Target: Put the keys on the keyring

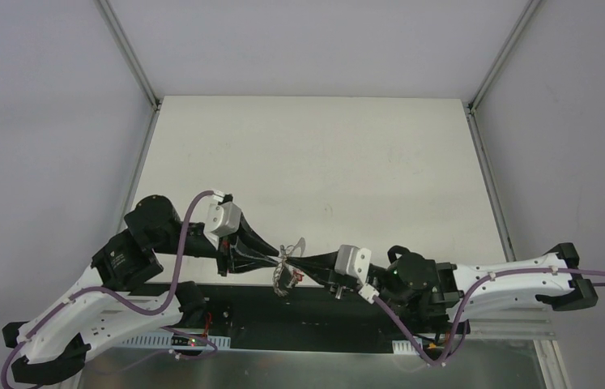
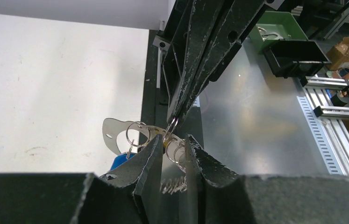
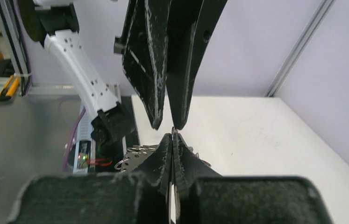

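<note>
Threading step. Thin silver metal keyring (image 1: 287, 271) hangs lower centre, between the arms. Right gripper (image 2: 174, 120) is clamped tight on its loop. Left gripper (image 2: 172, 144) is slightly parted, gripping nothing. Next, probably: pinch one small silver key (image 2: 173, 187) and line it up with the split.

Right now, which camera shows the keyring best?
Left wrist: the keyring sits mid-frame, close up, its separate loops distinct. Top external shows it only as a tiny cluster; right wrist catches just part of it, low down.

Bright, even overhead light on my feeds. White counter (image 1: 307, 154) near washed out, shadows soft. Mild glare on metal sheet (image 2: 256, 126). Wrist views: black fingers (image 2: 149, 163) underexposed, nearest parts soft, low detail.
</note>
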You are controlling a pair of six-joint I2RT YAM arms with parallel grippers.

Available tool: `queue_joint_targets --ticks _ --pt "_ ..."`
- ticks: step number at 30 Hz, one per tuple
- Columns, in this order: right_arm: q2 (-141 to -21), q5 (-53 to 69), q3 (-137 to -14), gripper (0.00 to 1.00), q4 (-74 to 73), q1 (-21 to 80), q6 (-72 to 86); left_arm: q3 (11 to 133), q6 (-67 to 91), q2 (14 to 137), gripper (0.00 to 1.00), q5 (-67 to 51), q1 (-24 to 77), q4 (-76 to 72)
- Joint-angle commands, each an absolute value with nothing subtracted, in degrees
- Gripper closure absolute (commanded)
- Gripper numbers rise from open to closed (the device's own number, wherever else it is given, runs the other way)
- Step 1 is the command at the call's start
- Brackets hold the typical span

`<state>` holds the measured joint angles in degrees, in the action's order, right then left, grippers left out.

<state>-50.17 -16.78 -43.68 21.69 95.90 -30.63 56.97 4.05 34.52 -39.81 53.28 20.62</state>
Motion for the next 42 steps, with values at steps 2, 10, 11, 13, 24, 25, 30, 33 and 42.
queue_joint_targets --ticks 2,10,11,13,24,25,30,33,42 --pt "-48.4 -17.5 -41.9 1.00 46.0 96.7 -37.3 55.0 8.2 33.6 0.77 -39.3 53.4 10.5" --pt "-49.2 -13.7 -38.2 1.00 61.8 97.1 -41.4 54.4 9.4 32.5 0.77 -36.4 53.5 5.2" --pt "-49.1 -13.3 -37.9 1.00 62.7 97.0 -41.8 54.3 9.5 32.2 0.77 -35.8 53.5 4.5" --pt "-49.1 -12.3 -37.2 1.00 65.4 97.0 -42.3 53.9 10.1 31.5 0.76 -35.2 53.5 1.9" --pt "-53.6 -6.4 -34.4 1.00 80.5 97.1 -46.3 54.4 12.8 31.8 0.75 -34.5 53.5 -6.5" --pt "-54.1 -5.6 -34.3 1.00 81.7 97.0 -46.7 54.5 12.9 32.1 0.75 -34.4 53.5 -7.1" --pt "-56.5 -3.5 -35.1 1.00 84.8 97.0 -47.6 54.8 13.3 34.0 0.74 -35.7 53.4 -11.8" --pt "-57.5 -2.8 -35.7 1.00 85.9 97.0 -47.9 55.1 14.5 35.3 0.73 -37.8 53.4 -14.1" --pt "-60.2 -2.1 -39.1 1.00 86.6 96.1 -49.1 54.4 18.2 35.8 0.69 -43.5 53.5 -19.8"
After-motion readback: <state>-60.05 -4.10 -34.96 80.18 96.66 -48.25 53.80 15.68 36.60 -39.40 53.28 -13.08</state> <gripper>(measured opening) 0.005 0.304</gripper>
